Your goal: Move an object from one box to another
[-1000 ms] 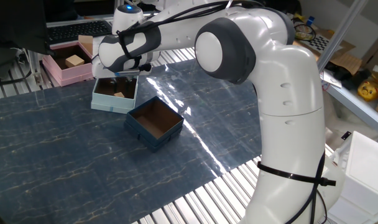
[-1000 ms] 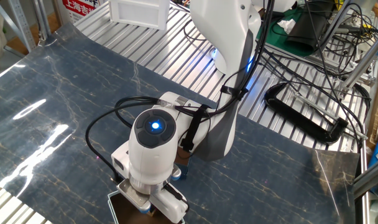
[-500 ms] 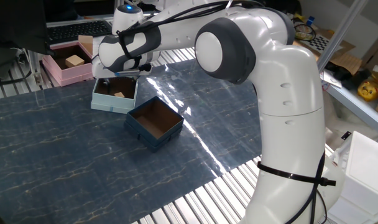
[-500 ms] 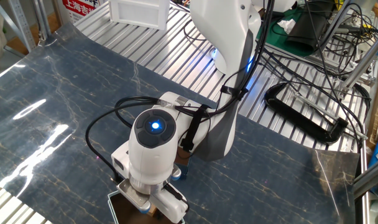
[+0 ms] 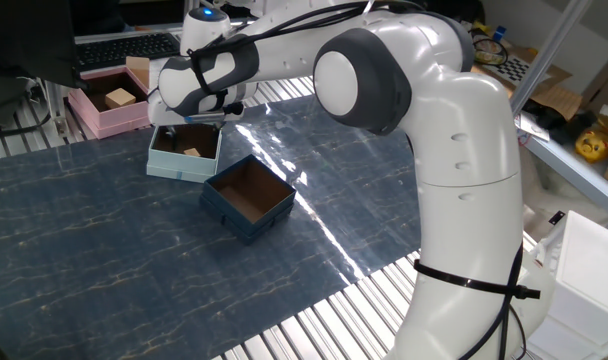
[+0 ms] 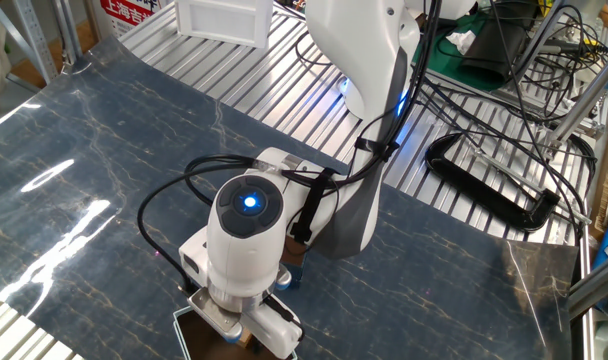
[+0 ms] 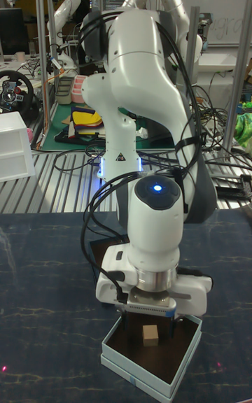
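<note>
The small tan wooden cube (image 7: 149, 335) is seen lying on the brown floor of the light-blue box (image 7: 119, 363) at the bottom centre of the tall fixed view, free of the fingers. The gripper (image 7: 149, 313) is held directly above it, just over the box rim; its jaws are spread, with a finger on either side of the cube. In one fixed view the light-blue box is shown left of centre, with the dark navy box (image 5: 248, 197) just beside it toward the frame's middle and a pink box (image 5: 102, 110) holding a larger tan block (image 5: 120, 98) in the upper left. Red lettering on a sign (image 6: 137, 10) at the top edge is probably too small to be read.
</note>
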